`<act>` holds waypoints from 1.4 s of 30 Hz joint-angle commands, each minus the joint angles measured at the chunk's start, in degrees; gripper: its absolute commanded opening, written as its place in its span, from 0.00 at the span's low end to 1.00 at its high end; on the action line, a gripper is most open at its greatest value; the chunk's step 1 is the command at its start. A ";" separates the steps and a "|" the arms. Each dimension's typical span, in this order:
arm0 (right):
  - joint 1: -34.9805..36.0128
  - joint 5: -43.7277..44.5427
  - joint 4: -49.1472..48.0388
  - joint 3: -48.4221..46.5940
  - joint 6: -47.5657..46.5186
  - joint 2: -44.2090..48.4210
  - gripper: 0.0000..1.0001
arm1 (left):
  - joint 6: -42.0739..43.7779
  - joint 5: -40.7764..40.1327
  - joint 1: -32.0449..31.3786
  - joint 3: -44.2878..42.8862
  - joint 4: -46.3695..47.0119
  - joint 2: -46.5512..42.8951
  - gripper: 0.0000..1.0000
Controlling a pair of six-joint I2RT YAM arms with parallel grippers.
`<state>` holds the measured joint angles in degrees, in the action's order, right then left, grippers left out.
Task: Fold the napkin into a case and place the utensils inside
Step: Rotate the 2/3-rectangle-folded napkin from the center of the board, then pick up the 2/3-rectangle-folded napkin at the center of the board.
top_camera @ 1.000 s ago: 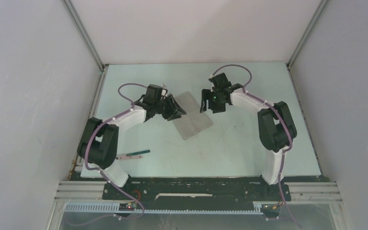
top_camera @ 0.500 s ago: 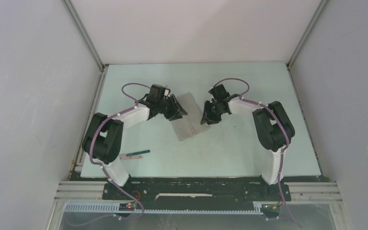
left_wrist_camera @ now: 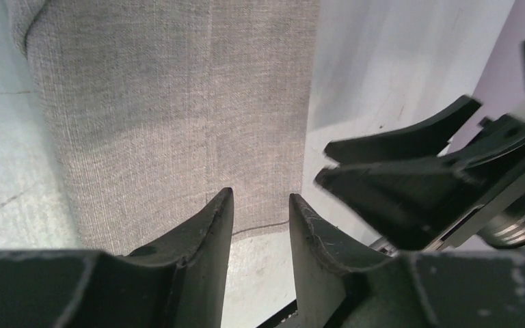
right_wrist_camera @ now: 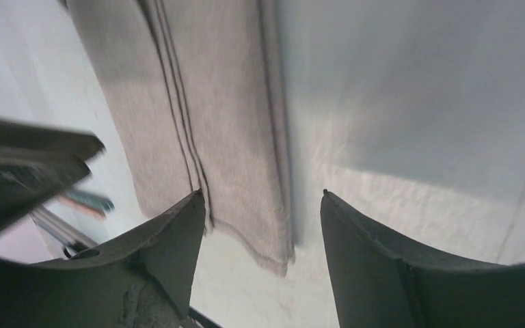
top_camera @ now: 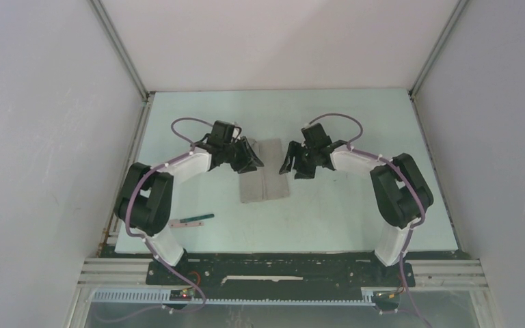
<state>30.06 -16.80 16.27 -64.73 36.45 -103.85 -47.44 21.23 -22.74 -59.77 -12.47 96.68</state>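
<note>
While left claw and right claw gape empty, the soft napkin mid-frame likely wants pinching at its edges.

No legible text, label, brand, number or sign in any view.
</note>
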 commanded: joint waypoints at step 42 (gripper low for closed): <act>10.28 32.38 18.76 -27.97 5.22 -23.16 0.58 | -1.12 -4.04 1.12 3.85 2.58 6.43 0.30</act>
<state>39.64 15.77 34.50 -92.07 38.30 -123.11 -48.12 18.15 -21.71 -57.23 -10.57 103.94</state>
